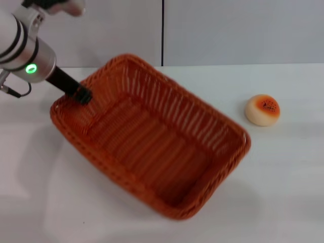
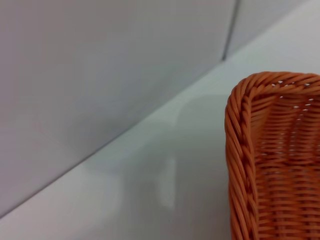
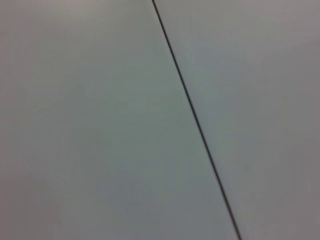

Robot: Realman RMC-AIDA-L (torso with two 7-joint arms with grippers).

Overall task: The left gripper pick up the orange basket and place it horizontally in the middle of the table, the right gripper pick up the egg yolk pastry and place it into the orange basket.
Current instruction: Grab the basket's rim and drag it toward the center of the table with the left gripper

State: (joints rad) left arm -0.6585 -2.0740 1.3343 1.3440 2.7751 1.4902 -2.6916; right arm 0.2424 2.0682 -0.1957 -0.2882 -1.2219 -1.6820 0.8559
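Orange-brown wicker fills the centre of the head view: the orange basket (image 1: pixel 152 142) sits on the table (image 1: pixel 293 192), turned at a slant, one corner toward the upper middle of the frame and the opposite corner toward the lower middle. Its inside is bare; only the woven floor and sloping open-weave sides show. The braided rim runs unbroken all round.

The left gripper (image 1: pixel 82 94) comes in from the upper left of the frame on a silver and black arm with a green light (image 1: pixel 31 68). Its black tip lies on the basket's rim at the left corner. The fingers appear pinched on the rim there, one side within the basket and one without, though the contact is small in the frame.

The egg yolk pastry (image 1: pixel 262 110) stands alone on the table at the right of the frame, upright, browned seeded top upward, well apart from the basket's right corner. Nothing lies between the two.

Behind the table rise pale wall panels (image 1: pixel 228 30), divided by a dark vertical seam (image 1: pixel 163 30).

The left wrist view shows one corner of the basket (image 2: pixel 260 165) with its braided edge, the table beside it and the wall beyond.

The right wrist view shows only pale panel and a dark seam (image 3: pixel 195 120); the right gripper appears in no view.
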